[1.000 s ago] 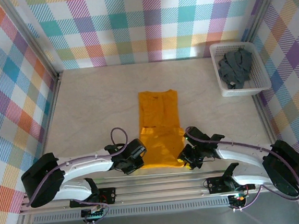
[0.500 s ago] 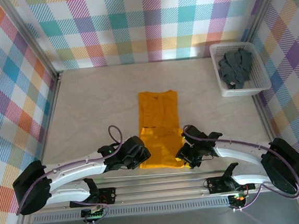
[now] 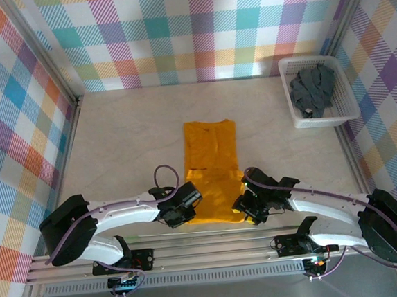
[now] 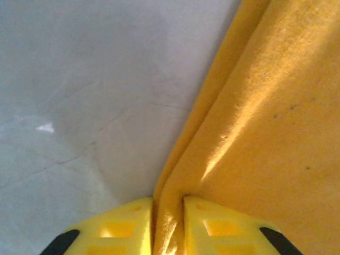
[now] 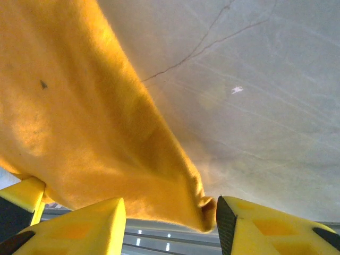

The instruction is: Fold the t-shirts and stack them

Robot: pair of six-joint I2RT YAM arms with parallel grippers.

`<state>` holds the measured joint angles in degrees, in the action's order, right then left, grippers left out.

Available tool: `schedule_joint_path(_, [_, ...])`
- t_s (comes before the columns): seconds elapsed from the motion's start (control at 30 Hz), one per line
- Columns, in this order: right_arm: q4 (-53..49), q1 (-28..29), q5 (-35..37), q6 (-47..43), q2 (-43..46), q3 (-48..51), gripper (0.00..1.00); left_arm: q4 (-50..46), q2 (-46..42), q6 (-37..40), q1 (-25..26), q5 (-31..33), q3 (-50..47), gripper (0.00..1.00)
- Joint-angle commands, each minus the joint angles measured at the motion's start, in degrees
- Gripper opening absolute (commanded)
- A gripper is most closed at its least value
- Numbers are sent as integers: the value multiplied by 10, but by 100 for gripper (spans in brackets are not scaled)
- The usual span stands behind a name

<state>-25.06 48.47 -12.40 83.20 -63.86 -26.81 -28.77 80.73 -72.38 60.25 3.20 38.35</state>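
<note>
The orange shirt [image 3: 212,167] is laid as a long narrow shape at the middle of the bench [image 3: 114,142]. Its near left edge is pinched in the left claw [image 4: 168,207], whose fingers are closed on a fold of the cloth. The right claw [image 5: 170,212] is held partly open at the near right corner, where the cloth hangs between its fingers and touches one of them. The grey shirt [image 3: 311,90] is seen crumpled in the basket [image 3: 289,102] at the far right.
</note>
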Motion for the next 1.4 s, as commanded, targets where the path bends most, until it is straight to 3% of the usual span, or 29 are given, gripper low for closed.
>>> schedule_joint_path(0.0, [-5,4,3,20,-16,-11,50,77,25,-8,13,-1,-5,5])
schedule_joint_path(0.03, [-1,5,0,21,-21,-12,50,82,18,-16,15,3,-9,0])
schedule_joint_path(0.3, [12,43,13,51,-25,-7,51,133,-31,-64,28,15,-53,0])
schedule_joint_path(0.5, [33,33,30,34,-60,-12,49,161,-71,-93,32,21,-79,0])
schedule_joint_path(0.6, [41,27,31,20,-93,-29,44,174,-82,-102,32,15,-91,0])
schedule_joint_path(0.7, [50,23,42,-4,-109,-51,31,193,-90,-109,32,9,-101,0])
schedule_joint_path(0.77, [27,22,61,-30,-109,-82,15,192,-98,-107,32,11,-96,0])
schedule_joint_path(0.87, [-38,22,103,-67,-83,-128,0,170,-120,-99,32,22,-75,0])
schedule_joint_path(1.03, [-122,13,145,-114,-25,-186,0,102,-177,-85,28,56,-24,0])
schedule_joint_path(1.2, [-161,-33,120,-169,-14,-262,0,101,-215,-66,-25,41,25,0])
schedule_joint_path(1.37, [-168,-125,44,-223,-65,-354,0,98,-169,-26,-129,-35,108,0])
